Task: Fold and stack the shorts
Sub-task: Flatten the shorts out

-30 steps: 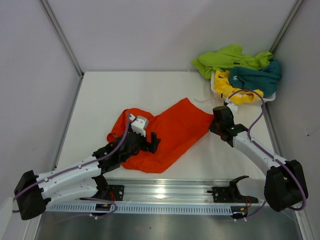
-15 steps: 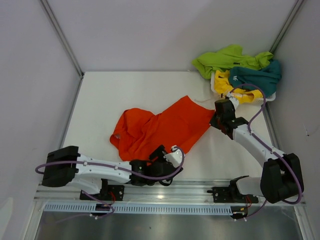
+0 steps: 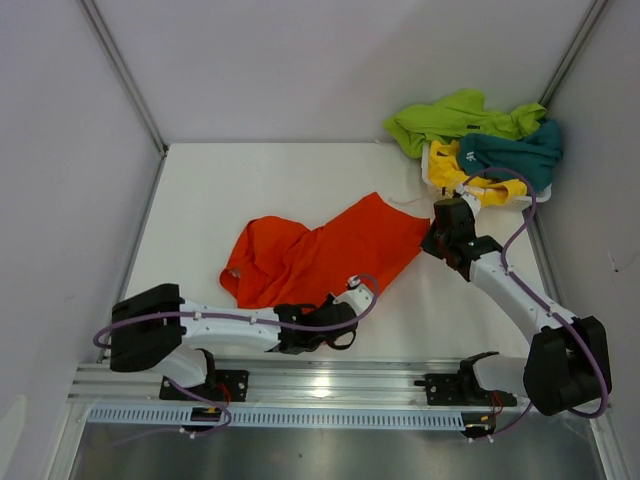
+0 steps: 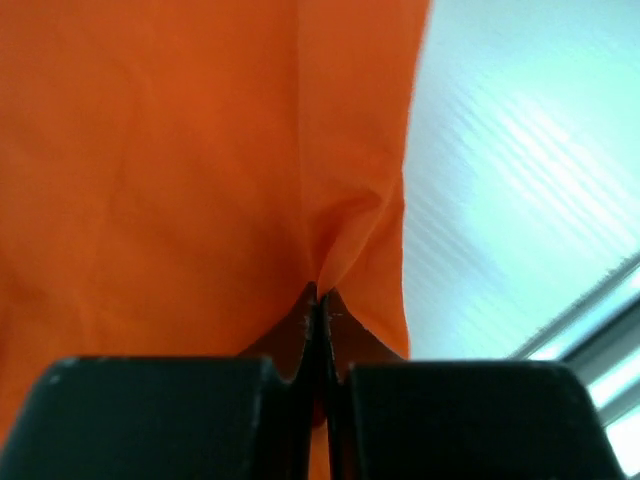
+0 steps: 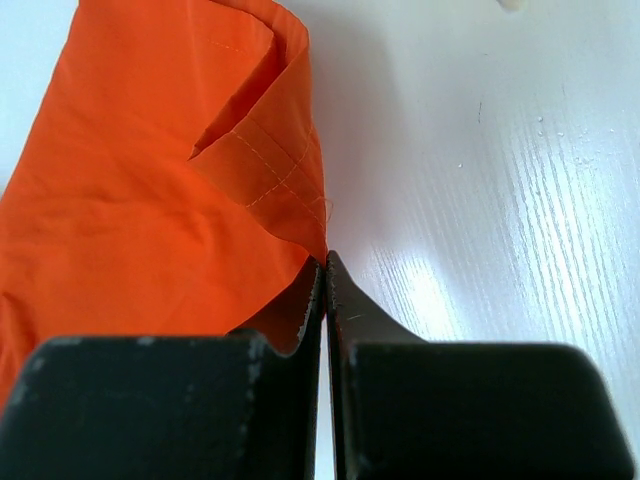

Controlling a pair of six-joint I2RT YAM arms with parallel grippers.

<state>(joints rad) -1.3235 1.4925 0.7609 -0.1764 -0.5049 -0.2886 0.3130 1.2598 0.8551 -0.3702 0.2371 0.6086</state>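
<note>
The orange shorts (image 3: 320,255) lie spread and wrinkled in the middle of the white table. My left gripper (image 3: 345,306) is low at their near edge and shut on a pinch of the fabric. In the left wrist view the left gripper (image 4: 320,296) has the orange shorts (image 4: 180,170) puckered between its closed jaws. My right gripper (image 3: 432,240) is shut on the right corner of the shorts. In the right wrist view the right gripper (image 5: 325,263) holds a stitched hem fold of the orange shorts (image 5: 150,220).
Lime green shorts (image 3: 450,115), teal shorts (image 3: 515,155) and yellow shorts (image 3: 455,178) are heaped over a white basket (image 3: 428,165) at the back right corner. A metal rail (image 3: 340,385) runs along the table's near edge. Grey walls enclose the table.
My left arm swung from above the shorts' left part down to their near edge, and its jaws closed on the fabric. The right gripper kept its hold and barely moved.
</note>
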